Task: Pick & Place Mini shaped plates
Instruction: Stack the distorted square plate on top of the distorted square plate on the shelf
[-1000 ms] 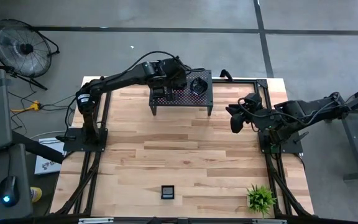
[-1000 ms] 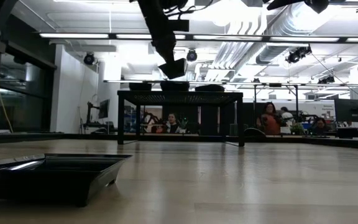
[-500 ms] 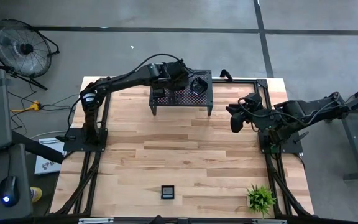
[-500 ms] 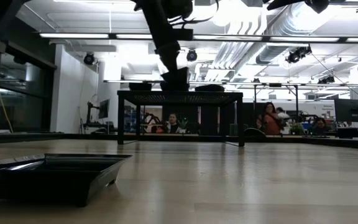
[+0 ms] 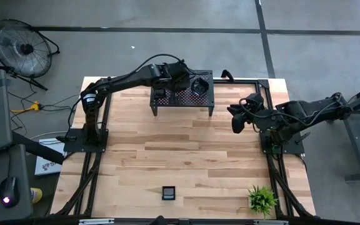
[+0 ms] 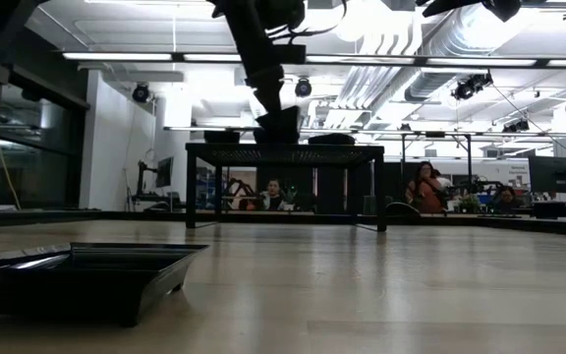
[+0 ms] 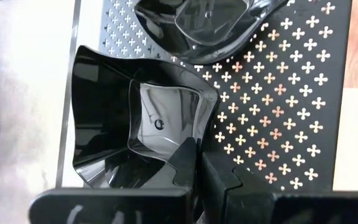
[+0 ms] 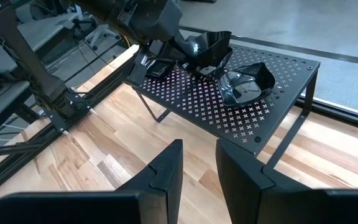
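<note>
The black perforated stand (image 5: 202, 100) stands at the table's far middle. My left gripper (image 7: 199, 167) is above its top, shut on a wavy-rimmed square mini plate (image 7: 148, 118), which also shows in the right wrist view (image 8: 209, 51). On the stand's top rest three more plates, a rounded one (image 8: 247, 82), a flat square one (image 8: 157, 67) and one under the held plate. Another square plate (image 5: 169, 192) lies on the wood near the table's near edge. My right gripper (image 8: 199, 165) hangs open over the table's right side, with nothing between its fingers. My left gripper pinches the plate's raised rim (image 7: 194, 138) at one side, one finger inside the rim and one outside it. The fingers slant down from above, from the table's left. The plate sits tilted, its lower part down at the stand's top (image 8: 197, 70).
A small green plant (image 5: 262, 199) stands at the near right corner. Bare wood lies between the stand and the near plate. A fan (image 5: 22, 47) stands on the floor beyond the far left corner. People sit in the room behind the table.
My left gripper, still shut on the plate, has gone down, bringing the plate from above the stand down to its top. It then kept still.
</note>
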